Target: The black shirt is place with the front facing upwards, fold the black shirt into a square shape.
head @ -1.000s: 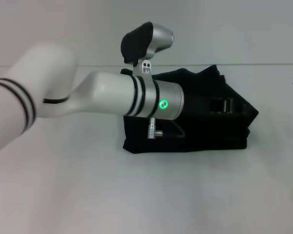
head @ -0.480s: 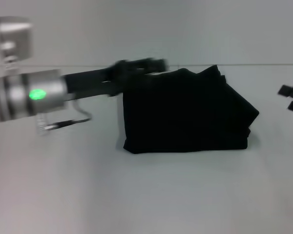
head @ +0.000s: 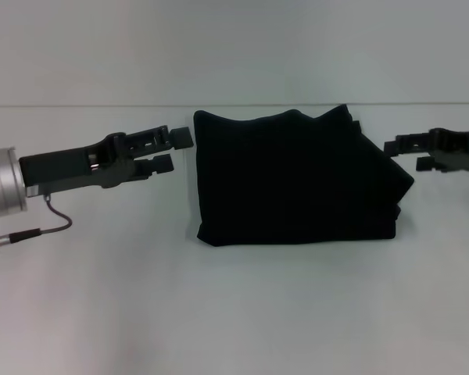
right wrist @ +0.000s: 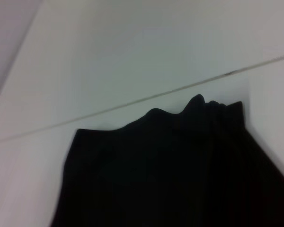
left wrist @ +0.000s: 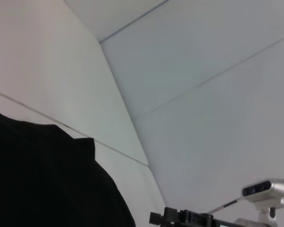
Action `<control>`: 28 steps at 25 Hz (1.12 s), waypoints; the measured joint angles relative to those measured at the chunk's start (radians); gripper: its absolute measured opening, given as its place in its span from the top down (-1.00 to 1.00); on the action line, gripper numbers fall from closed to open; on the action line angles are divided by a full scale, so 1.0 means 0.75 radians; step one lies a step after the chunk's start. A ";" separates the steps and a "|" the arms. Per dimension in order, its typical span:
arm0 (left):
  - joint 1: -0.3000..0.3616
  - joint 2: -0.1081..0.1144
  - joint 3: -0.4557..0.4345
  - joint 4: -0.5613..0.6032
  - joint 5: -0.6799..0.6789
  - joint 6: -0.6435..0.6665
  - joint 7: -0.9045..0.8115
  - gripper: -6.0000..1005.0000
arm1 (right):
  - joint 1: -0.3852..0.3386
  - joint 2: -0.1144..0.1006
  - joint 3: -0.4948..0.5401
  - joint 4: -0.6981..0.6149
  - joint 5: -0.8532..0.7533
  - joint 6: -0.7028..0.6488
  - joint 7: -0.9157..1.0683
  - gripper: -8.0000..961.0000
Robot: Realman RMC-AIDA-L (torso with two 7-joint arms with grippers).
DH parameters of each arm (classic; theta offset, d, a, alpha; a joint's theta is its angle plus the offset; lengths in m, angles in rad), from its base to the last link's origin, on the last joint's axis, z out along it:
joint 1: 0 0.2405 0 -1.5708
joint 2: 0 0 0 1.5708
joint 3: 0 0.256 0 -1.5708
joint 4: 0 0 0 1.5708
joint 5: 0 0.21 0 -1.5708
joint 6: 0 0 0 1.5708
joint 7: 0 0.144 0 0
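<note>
- The shirt [head: 297,178] lies folded into a rough square on the worktop [head: 234,312]; folding looks done.
- Left gripper [head: 174,151] and right gripper [head: 402,154] flank it, jaws open, holding nothing.

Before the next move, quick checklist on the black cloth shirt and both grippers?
1. Black cloth shirt folded into a compact block: ok, though its right edge slants.
2. Left gripper clear of the shirt, on its left: ok.
3. Right gripper clear of the shirt: ok, it sits just off the right edge.
4. Both grippers empty: ok.
5. Shirt fully on the white table: ok.
</note>
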 joint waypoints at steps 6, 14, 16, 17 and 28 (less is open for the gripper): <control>0.004 -0.004 -0.004 0.019 0.003 0.003 0.002 -0.86 | 0.110 0.023 -0.141 0.018 -0.091 0.102 0.109 -0.56; 0.003 -0.013 -0.005 0.021 0.003 -0.006 0.007 -0.86 | 0.144 0.088 -0.220 0.126 -0.107 0.349 0.118 -0.55; 0.005 -0.015 -0.005 0.020 0.002 -0.012 0.013 -0.86 | 0.145 0.106 -0.235 0.133 -0.108 0.390 0.114 -0.55; 0.005 -0.015 -0.005 0.019 0.000 -0.013 0.015 -0.86 | 0.145 0.114 -0.244 0.135 -0.108 0.407 0.114 -0.55; 0.009 -0.017 -0.005 0.012 -0.006 -0.019 0.019 -0.86 | 0.159 0.155 -0.286 0.168 -0.109 0.491 0.113 -0.54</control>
